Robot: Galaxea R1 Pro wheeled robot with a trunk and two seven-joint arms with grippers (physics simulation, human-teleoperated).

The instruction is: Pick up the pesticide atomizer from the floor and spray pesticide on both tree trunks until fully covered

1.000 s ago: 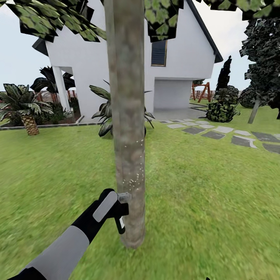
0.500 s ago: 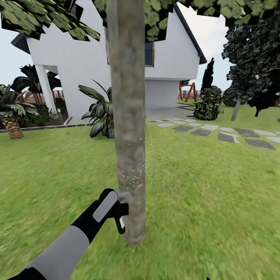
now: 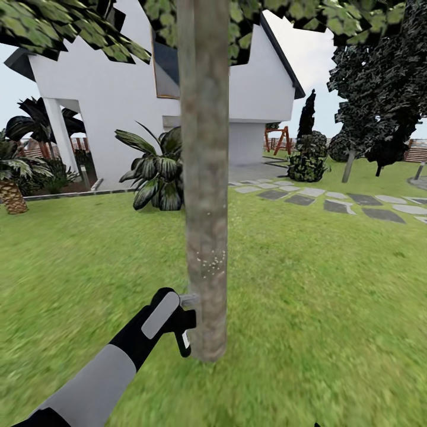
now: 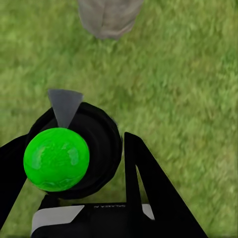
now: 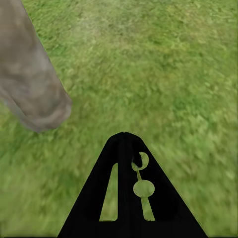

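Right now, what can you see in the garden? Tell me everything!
trunk: one, grey-brown, straight ahead, close
pesticide: white specks, low on the trunk
leaves: green, overhead
house: one, white, behind
palm: one, scaly brown trunk, far left
leafy plant: one, dark green, by the house
dark trees: near-black, far right
stepping stones: grey, right lawn
grass: green, all around
atomizer: one, black, nozzle at the trunk
left gripper: black, holding the atomizer
right gripper: black, closed, over grass
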